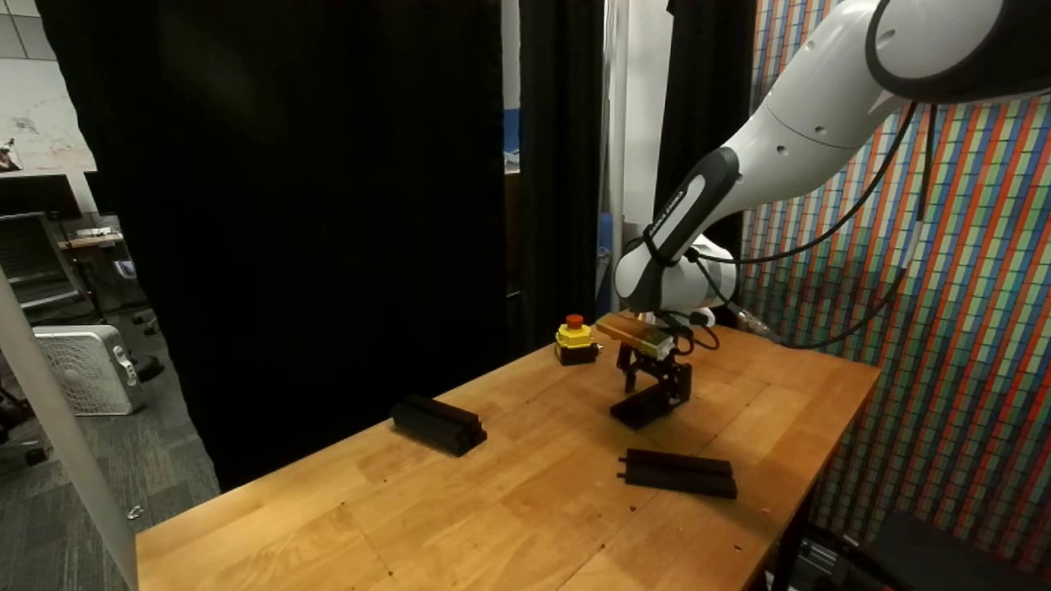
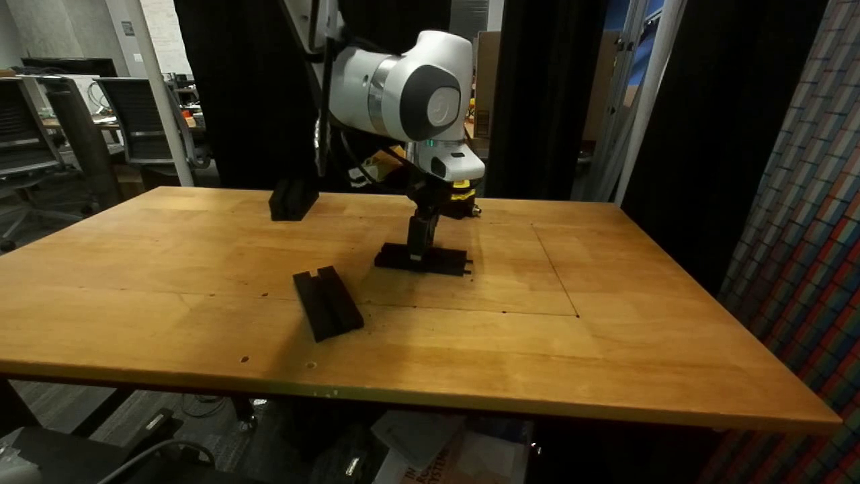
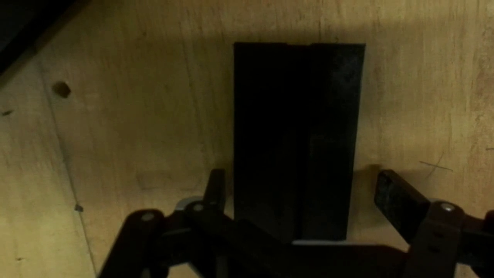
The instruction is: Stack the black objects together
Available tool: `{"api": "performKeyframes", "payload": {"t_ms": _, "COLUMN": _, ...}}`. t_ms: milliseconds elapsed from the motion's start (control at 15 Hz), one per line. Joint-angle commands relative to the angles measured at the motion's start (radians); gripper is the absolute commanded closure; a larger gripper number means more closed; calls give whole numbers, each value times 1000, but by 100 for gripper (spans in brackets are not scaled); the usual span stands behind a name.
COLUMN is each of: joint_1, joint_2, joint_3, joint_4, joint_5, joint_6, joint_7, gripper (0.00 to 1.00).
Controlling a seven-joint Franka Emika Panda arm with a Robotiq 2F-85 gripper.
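In the wrist view a flat black object (image 3: 293, 127) with a lengthwise groove lies on the wood. My gripper (image 3: 301, 185) is open astride it. Wood shows between the right finger (image 3: 397, 197) and the object; a narrow strip shows on the left side. Both exterior views have this same black object (image 1: 636, 409) (image 2: 447, 261) beneath the gripper (image 1: 658, 382). Nearby lies a separate black object (image 1: 677, 474) (image 2: 328, 302), set at an angle. By the table's curtain-side edge sits a taller black block (image 1: 439, 424) (image 2: 293, 199), which looks like stacked black objects; how many I cannot tell.
A yellow-and-black button box with a red top (image 1: 575, 338) stands close behind the gripper. Everything rests on a wooden table (image 1: 493, 525). A black curtain (image 1: 328, 205) hangs along the far table edge, near the taller block.
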Motion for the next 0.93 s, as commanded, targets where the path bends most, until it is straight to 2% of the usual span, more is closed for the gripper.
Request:
{"api": "performKeyframes", "payload": {"t_ms": 0, "joint_1": 11, "joint_2": 19, "joint_3": -12, "joint_4": 39, "joint_5": 9, "joint_6": -40, "joint_7": -20, "gripper": 0}}
{"api": "performKeyframes", "payload": {"t_ms": 67, "joint_1": 12, "joint_2": 20, "joint_3": -11, "joint_4": 41, "joint_5": 10, "joint_6": -43, "joint_7": -21, "gripper": 25}}
{"api": "performKeyframes", "payload": {"t_ms": 133, "joint_1": 14, "joint_2": 22, "joint_3": -11, "joint_4": 44, "joint_5": 7, "joint_6": -51, "joint_7": -18, "gripper": 26}}
{"api": "performKeyframes", "payload": {"t_ms": 333, "joint_1": 23, "joint_2": 20, "joint_3": -11, "joint_4": 54, "joint_5": 6, "joint_6": -56, "joint_7": -8, "gripper": 51}}
{"api": "performKeyframes", "payload": {"t_ms": 400, "joint_1": 27, "joint_2": 16, "joint_3": -12, "joint_4": 55, "joint_5": 6, "joint_6": -59, "joint_7": 1, "gripper": 55}}
{"api": "performKeyframes", "payload": {"t_ms": 667, "joint_1": 71, "joint_2": -31, "joint_3": -7, "joint_4": 53, "joint_5": 12, "joint_6": -113, "joint_7": 100, "gripper": 55}}
{"api": "performKeyframes", "payload": {"t_ms": 867, "joint_1": 130, "joint_2": -73, "joint_3": 8, "joint_4": 87, "joint_5": 6, "joint_6": -185, "joint_7": 247, "gripper": 55}}
